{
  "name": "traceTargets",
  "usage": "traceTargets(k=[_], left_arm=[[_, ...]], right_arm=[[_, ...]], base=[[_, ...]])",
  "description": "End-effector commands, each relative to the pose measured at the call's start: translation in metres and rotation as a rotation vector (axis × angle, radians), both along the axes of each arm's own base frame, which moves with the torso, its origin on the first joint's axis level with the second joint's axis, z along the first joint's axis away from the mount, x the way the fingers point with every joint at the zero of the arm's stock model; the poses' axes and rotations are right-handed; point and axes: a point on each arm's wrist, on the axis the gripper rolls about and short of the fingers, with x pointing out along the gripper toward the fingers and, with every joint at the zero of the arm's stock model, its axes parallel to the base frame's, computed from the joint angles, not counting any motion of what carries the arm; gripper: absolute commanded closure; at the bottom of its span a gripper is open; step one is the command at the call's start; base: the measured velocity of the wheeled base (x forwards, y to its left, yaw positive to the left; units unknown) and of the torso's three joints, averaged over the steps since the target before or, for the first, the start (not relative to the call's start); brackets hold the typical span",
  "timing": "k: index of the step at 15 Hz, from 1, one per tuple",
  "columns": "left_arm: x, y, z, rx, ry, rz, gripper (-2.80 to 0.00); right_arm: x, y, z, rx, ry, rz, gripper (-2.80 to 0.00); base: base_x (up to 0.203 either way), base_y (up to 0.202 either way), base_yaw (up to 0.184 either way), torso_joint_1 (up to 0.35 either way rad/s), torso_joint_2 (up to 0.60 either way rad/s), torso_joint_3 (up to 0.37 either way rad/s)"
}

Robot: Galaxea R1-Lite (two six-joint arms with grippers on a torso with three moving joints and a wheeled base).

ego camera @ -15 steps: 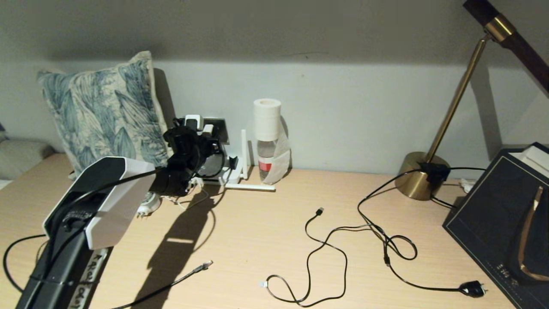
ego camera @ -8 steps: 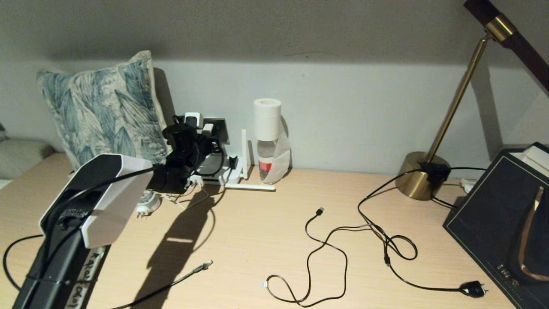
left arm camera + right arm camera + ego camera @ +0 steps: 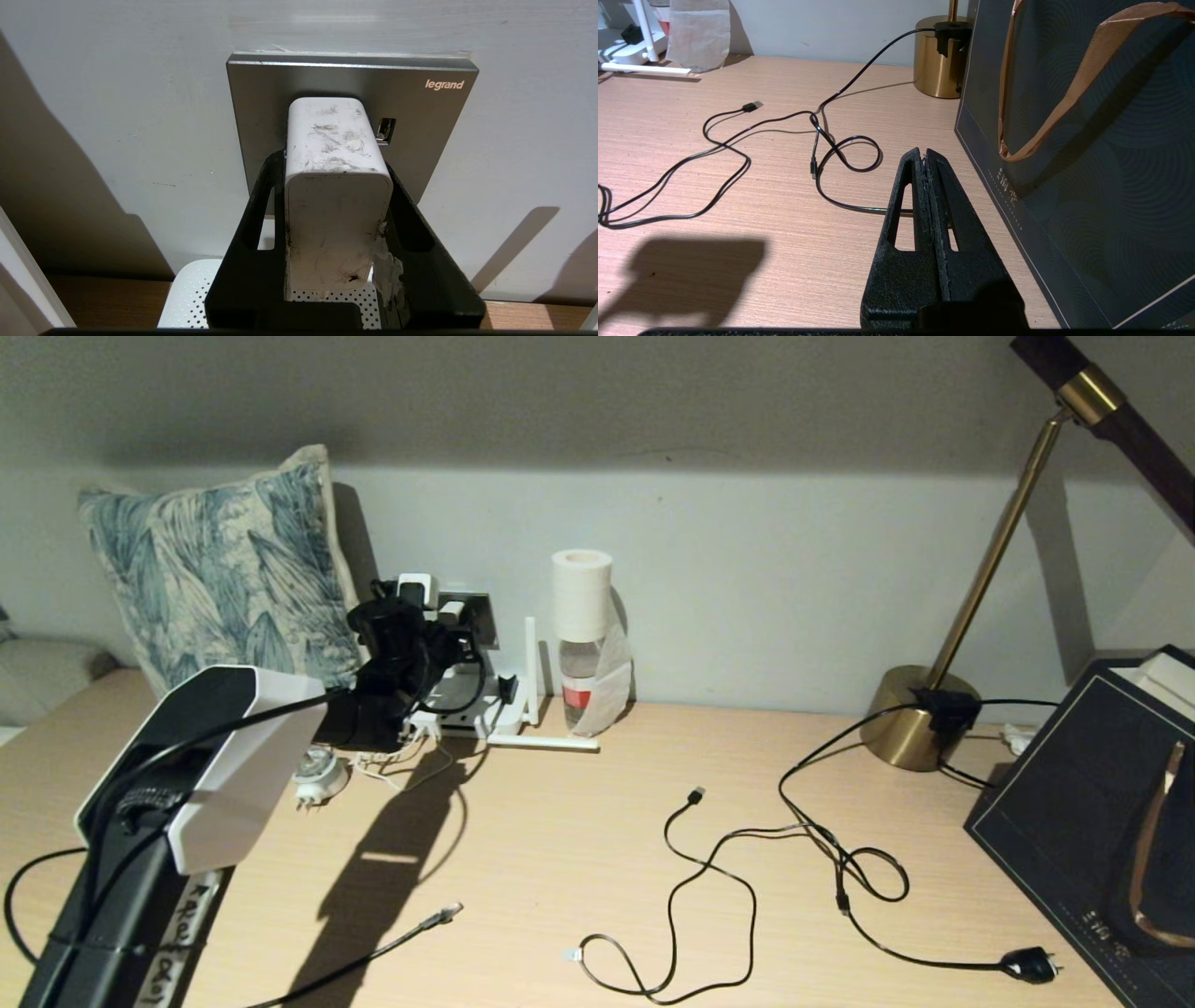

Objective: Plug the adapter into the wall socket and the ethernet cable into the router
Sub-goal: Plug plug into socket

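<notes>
My left gripper (image 3: 334, 186): its two black fingers were clamped on the sides of the small white cube-shaped adapter (image 3: 337, 186), jaws parted only by the block's width.
Adapter: its far end sat against the square brushed-grey metal wall socket (image 3: 420, 121), apparently pushed into the plate; I could not see the pins, so I judged it seated or very nearly so.
First step: as good as done, but my grip was not yet let go.
Router: the flat white rectangular router (image 3: 467, 705) with thin stick antennas lay on the table just below the socket.
Ethernet cable: the thick black ethernet cable (image 3: 392, 947) with its clear clip end lay loose on the light wooden table (image 3: 560, 840), well apart from the router, so that step was wholly left.
My right gripper (image 3: 927, 161): fingers pressed together, empty, parked beside the dark paper bag (image 3: 1087, 140).
</notes>
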Motion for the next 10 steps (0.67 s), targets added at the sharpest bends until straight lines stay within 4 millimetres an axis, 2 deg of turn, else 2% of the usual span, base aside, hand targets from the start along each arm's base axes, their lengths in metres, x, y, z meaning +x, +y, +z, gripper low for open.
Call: traceTargets(k=[1,10], left_arm=[[-0.002,0.001,0.006,0.001,-0.007,-0.006,0.00],[0.003,0.020,-0.001,0.057,0.004,-0.010,0.00]], right_arm=[[0.002,0.000,-0.007,0.000,0.025,0.000,0.00],[0.002,0.000,-0.007,0.000,0.025,0.000,0.00]], base=[[0.000,0.000,0.000,0.000,0.00,0.000],[0.000,0.000,0.000,0.000,0.00,0.000]])
